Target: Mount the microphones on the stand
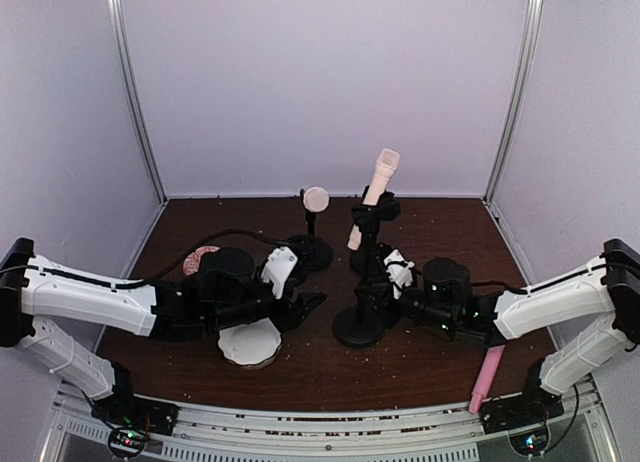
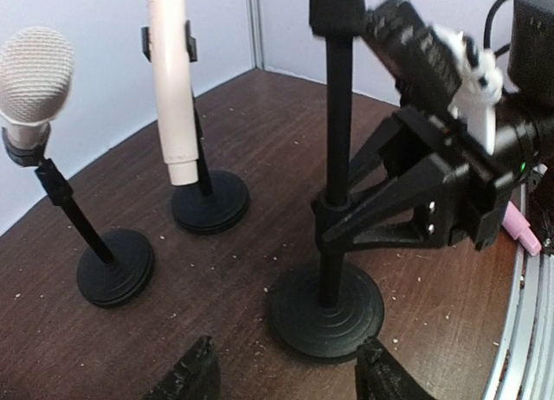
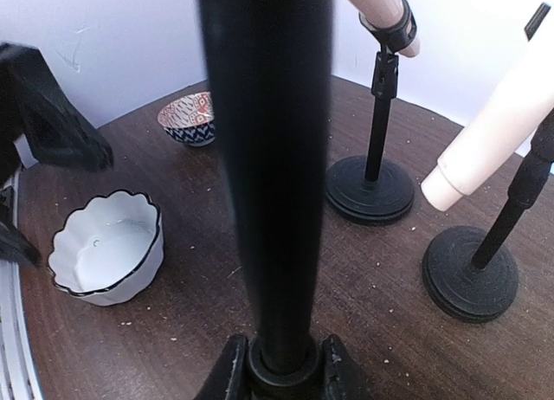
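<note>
Three black stands are on the brown table. The back left stand holds a cream microphone with a round head. The middle stand holds a second cream microphone, tilted. The front stand carries no microphone. My right gripper is shut on its pole, which shows in the right wrist view between the fingers. The pink microphone lies on the table by the right arm's base. My left gripper is open, raised, just left of the front stand's base.
A white scalloped bowl sits under the left arm near the front. A patterned bowl stands behind that arm. White walls close in the table on three sides. A metal rail runs along the near edge.
</note>
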Action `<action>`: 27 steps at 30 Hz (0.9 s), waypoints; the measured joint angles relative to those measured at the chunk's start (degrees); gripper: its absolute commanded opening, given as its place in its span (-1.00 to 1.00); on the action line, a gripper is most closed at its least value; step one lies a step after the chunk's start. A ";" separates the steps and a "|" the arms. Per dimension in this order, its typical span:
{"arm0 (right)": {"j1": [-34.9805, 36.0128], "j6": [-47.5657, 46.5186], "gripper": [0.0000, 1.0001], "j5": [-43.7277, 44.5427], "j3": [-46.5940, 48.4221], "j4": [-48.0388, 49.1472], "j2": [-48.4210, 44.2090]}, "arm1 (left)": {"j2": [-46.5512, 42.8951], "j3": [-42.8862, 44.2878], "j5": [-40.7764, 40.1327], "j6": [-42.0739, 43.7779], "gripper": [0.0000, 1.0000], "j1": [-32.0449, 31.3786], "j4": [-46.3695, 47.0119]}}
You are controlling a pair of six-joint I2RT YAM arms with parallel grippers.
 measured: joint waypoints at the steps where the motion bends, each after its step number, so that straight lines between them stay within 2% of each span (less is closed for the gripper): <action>1: 0.26 0.35 -1.00 0.11 -0.02 -1.75 -1.90 | 1.01 0.00 0.98 0.07 0.11 -0.02 0.72; 9: 5.07 4.39 -1.00 2.08 0.83 -7.30 -13.09 | 8.44 0.00 5.20 -0.46 0.12 -0.02 8.24; 19: 10.43 8.92 -1.00 7.10 1.77 -8.50 -13.60 | 15.93 1.51 6.32 -0.94 0.08 0.00 18.14; 22: 11.26 9.33 -1.00 8.66 1.77 -8.52 -13.53 | 16.72 2.14 6.82 -1.05 0.03 -0.02 19.78; 27: 11.58 9.31 -1.00 11.76 1.77 -8.55 -13.51 | 16.24 2.16 4.55 -2.62 0.06 -0.35 19.58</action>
